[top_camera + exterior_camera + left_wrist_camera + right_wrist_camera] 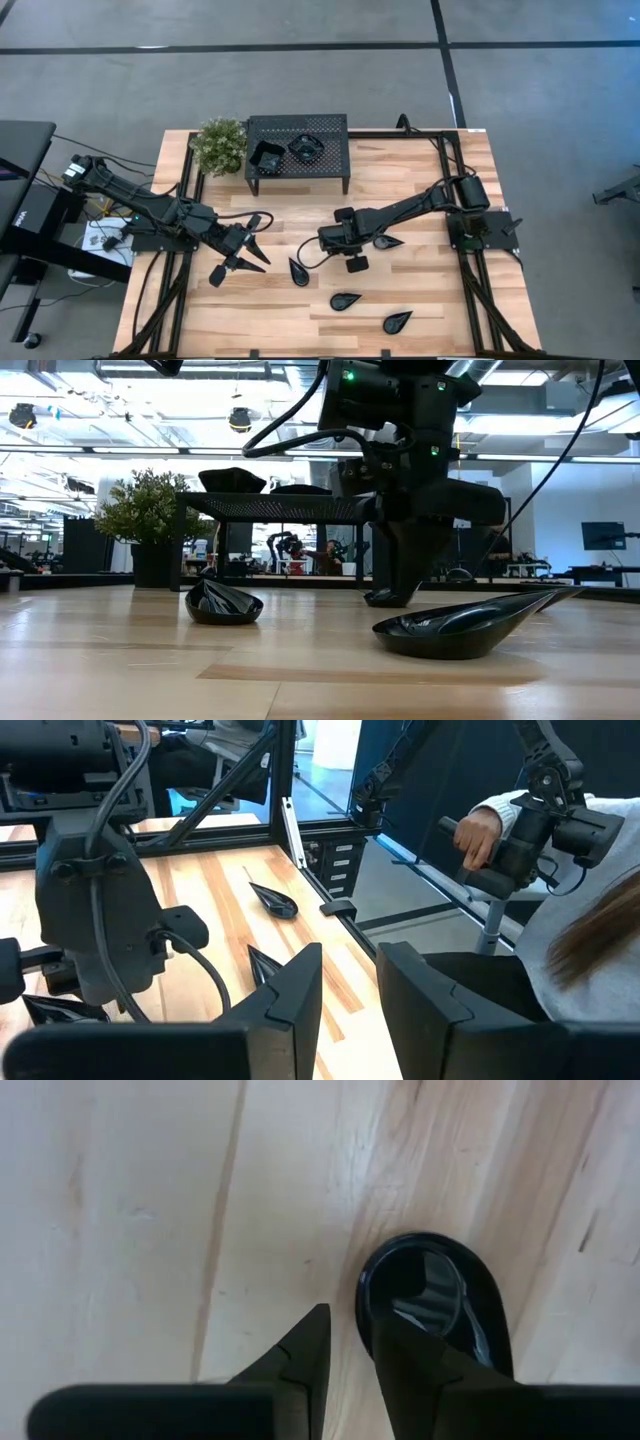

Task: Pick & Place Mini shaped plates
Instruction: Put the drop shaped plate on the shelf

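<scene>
1. Wood table on grey floor; lab room behind in low view.
2. Stand at far edge w/ 2 plates on top; plant beside it.
3. Leaf plates loose on table.
4. Right gripper low over table centre, fingers a narrow gap apart, one finger over rim of leaf plate; can't tell if pinching it.
5. Left gripper at table's left, fingers slightly spread, holding nothing.
6. Person's hand on a rig beyond table, left wrist view.
</scene>
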Motion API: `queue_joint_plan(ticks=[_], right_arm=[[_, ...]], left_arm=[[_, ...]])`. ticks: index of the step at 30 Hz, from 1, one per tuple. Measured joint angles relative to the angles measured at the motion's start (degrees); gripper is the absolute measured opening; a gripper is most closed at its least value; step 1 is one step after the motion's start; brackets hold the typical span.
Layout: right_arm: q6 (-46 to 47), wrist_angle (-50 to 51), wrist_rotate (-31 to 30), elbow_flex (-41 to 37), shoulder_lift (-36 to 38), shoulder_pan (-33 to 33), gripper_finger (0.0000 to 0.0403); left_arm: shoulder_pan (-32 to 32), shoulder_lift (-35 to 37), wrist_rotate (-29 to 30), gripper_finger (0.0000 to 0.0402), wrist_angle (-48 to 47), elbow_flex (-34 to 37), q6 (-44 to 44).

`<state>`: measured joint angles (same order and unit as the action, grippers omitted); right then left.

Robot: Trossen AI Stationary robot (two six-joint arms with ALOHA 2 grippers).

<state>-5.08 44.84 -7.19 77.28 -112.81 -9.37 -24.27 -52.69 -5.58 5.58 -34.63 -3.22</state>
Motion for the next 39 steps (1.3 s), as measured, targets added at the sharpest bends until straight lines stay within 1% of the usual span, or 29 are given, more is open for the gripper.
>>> queue_joint_plan(ticks=[9, 16, 19, 22, 23, 27, 28, 29, 32, 35, 37, 39], right_arm=[[0.08, -2.01, 0.00, -1.35, -1.12, 0.56, 0.0071], [0.01, -4.58, -2.16, -2.47, -3.14, 0.51, 0.0069], [0.01, -4.45, -0.78, -2.34, -3.21, 1.17, 0.0051], [0.02, -4.50, 0.53, -2.31, -3.05, 1.78, 0.0014], [0.00, -4.68, 0.55, -2.25, -3.05, 1.83, 0.0008], [0.93, -1.88, 0.39, 0.69, -2.59, 1.70, 0.0009], [0.31, -0.54, -0.55, 1.92, -2.62, 1.30, 0.0005], [-0.54, 2.44, -2.73, 3.53, -2.61, 0.91, 0.0003], [-3.65, 10.00, -11.12, 8.95, 0.08, 0.03, 0.0004], [-6.19, 17.38, -16.03, 14.16, 3.03, 0.27, 0.0002], [-8.67, 18.77, -19.33, 16.70, 4.96, 1.11, 0.0003], [-13.27, 19.11, -21.61, 18.47, 7.45, 2.67, 0.0003]], left_arm=[[0.00, 0.00, 0.00, 0.0100, 0.01, 0.00, 0.00], [0.00, 0.02, 0.00, 0.0100, 0.32, 0.00, 0.00], [0.00, 0.02, 0.00, 0.0100, 0.52, 0.00, 0.00], [-0.02, 0.02, 0.00, 0.0100, 0.57, 0.00, 0.00], [0.00, 0.02, 0.00, 0.0100, 0.56, 0.00, 0.00], [0.00, 0.02, 0.00, 0.0100, 0.70, 0.00, 0.00], [-0.02, 0.02, 0.00, 0.0100, 0.70, 0.00, 0.00], [0.00, 0.02, 0.00, 0.0100, 0.70, 0.00, 0.00], [-0.01, 0.02, 0.00, 0.0100, 0.68, 0.00, 0.00], [-0.01, 0.02, 0.00, 0.0100, 0.63, 0.00, 0.00], [0.00, 0.02, 0.00, 0.0100, 0.56, 0.00, 0.00], [0.00, 0.02, 0.00, 0.0100, 0.50, 0.00, 0.00]])
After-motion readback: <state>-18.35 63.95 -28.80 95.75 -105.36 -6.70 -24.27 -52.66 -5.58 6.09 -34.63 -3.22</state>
